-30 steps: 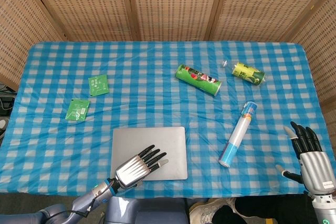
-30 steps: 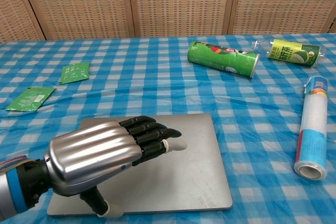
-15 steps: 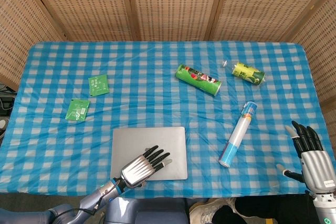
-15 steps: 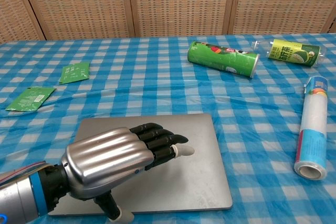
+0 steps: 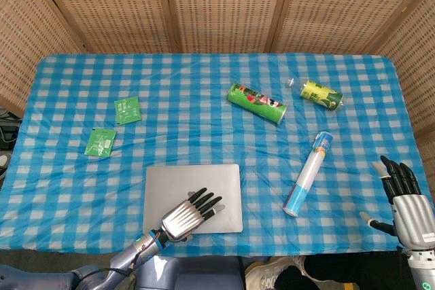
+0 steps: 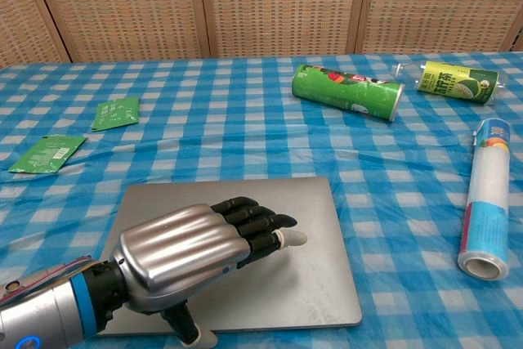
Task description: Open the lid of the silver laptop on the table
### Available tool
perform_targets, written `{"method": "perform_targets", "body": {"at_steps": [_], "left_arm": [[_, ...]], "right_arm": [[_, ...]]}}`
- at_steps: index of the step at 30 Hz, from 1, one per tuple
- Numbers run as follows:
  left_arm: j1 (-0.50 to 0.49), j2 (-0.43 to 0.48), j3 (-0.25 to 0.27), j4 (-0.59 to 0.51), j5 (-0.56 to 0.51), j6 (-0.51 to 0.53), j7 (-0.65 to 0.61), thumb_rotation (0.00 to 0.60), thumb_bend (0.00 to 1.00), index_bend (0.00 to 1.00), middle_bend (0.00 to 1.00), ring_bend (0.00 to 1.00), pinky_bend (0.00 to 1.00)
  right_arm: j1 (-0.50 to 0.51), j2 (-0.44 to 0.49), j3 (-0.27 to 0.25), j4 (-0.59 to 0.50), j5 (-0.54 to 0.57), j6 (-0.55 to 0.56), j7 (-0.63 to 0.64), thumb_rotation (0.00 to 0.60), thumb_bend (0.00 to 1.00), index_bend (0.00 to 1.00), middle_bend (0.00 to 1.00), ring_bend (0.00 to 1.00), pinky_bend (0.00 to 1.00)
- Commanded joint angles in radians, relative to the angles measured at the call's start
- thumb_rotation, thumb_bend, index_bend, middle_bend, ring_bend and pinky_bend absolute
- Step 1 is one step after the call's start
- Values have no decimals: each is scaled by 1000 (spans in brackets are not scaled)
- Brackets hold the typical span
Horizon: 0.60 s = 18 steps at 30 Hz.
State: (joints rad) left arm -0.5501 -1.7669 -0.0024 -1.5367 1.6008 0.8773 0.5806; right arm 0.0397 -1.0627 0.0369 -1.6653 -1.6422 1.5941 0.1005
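Note:
The silver laptop (image 5: 194, 185) (image 6: 270, 275) lies shut and flat near the table's front edge, left of centre. My left hand (image 5: 188, 213) (image 6: 196, 247) hovers over the laptop's front part, fingers stretched forward and a little apart, thumb hanging down by the front edge; it holds nothing. Whether the thumb touches the lid's edge is unclear. My right hand (image 5: 406, 205) stays far off at the table's right front corner, fingers spread and empty. It does not appear in the chest view.
A green chips tube (image 5: 256, 102) (image 6: 348, 91) and a yellow-green bottle (image 5: 321, 94) (image 6: 456, 81) lie at the back right. A white and blue roll (image 5: 307, 174) (image 6: 485, 198) lies right of the laptop. Two green packets (image 5: 128, 109) (image 5: 100, 141) rest at the left.
My left hand has moved slightly right and down over the laptop, its thumb still by the lid's rim. The right hand has barely moved. The lid is still flat.

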Motion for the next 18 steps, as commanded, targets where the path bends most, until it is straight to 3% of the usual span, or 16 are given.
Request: {"method": "perform_targets", "body": {"at_steps": [1, 3, 8, 18], "left_arm": [[-5, -1, 4, 0, -4, 5, 4, 600, 63, 0, 0, 0, 0], [-8, -2, 7, 1, -9, 8, 7, 600, 94, 0, 0, 0, 0], [-15, -3, 16, 0, -20, 12, 13, 600, 291, 0, 0, 0, 0], [-21, 11, 24, -19, -32, 30, 27, 600, 355, 0, 0, 0, 0]], "right_arm": [[0, 1, 0, -1, 1, 0, 1, 600, 0, 36, 0, 0, 0], [0, 2, 0, -1, 1, 0, 2, 600, 0, 36, 0, 0, 0], [0, 2, 1, 0, 3, 0, 4, 600, 0, 36, 0, 0, 0], [0, 3, 0, 1, 1, 0, 7, 600, 0, 36, 0, 0, 0]]}}
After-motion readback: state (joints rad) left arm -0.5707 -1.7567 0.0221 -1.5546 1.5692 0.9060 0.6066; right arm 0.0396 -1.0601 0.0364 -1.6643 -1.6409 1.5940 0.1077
